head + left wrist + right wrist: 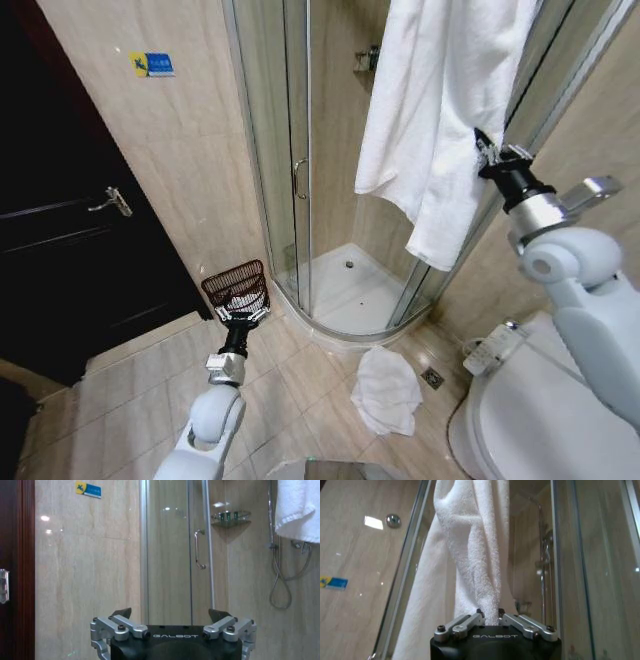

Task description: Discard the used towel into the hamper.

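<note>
Towel (440,110) hangs white over the shower glass (270,150), its top cut off from us. Our right hand (484,150) is clamped on its edge, fingers (470,622) pinched together around the cloth. Lower down, our left hand (240,312) partly hides the hamper (236,284) on the floor, fingers (121,613) spread apart and empty.

The hamper (237,284) stands against the wall, just beside the shower's glass door (290,150), its mouth open from above. The left hand (243,318) hangs at its near rim, fingers spread. Bare floor (130,400) lies to the left. A fallen towel (385,390) lies between shower and toilet (530,410). The right hand (487,150) pinches the hanging towel (440,110) against the glass frame.
</note>
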You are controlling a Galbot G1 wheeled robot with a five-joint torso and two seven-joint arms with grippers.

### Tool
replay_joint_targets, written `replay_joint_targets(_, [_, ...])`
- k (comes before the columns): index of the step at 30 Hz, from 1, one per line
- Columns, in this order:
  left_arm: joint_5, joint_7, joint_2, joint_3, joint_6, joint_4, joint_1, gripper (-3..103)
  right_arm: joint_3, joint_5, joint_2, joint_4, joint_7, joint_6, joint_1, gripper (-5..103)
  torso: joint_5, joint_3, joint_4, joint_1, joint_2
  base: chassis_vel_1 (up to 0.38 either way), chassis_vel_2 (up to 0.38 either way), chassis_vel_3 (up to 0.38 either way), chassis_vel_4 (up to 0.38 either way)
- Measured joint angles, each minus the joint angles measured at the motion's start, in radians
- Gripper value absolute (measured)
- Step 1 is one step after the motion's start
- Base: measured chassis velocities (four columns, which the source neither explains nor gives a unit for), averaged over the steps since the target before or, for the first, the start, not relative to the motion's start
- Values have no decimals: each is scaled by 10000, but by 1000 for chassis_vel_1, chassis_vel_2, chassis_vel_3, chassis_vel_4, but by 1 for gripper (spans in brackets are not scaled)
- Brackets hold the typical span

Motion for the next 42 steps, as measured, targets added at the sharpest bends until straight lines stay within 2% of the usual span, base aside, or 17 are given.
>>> replay_joint_targets(7, [2, 29, -8, 42, -5, -53, -47, 100, 899, -107, 235, 380, -304, 186, -1832, 5, 5, 1, -3, 0, 0, 0, 0, 0, 0])
replay_joint_targets(24, [-99, 226, 67, 12, -98, -18, 113, 100, 1670, -1074, 1002, 986, -562, 578, -3756, 5, 0, 0, 0, 0, 0, 0, 0, 0, 0])
replay_joint_targets(28, [-105, 352, 79, 12, -109, 30, 114, 100, 1705, -1374, 1333, 1149, -578, 698, -4232, 5, 3, 1, -2, 0, 0, 0, 0, 0, 0])
replay_joint_targets(42, [-189, 571, 120, -14, -425, 245, 161, 100, 1617, -2781, 3298, 1569, -793, 1186, -5681, 5, 2, 1, -2, 0, 0, 0, 0, 0, 0])
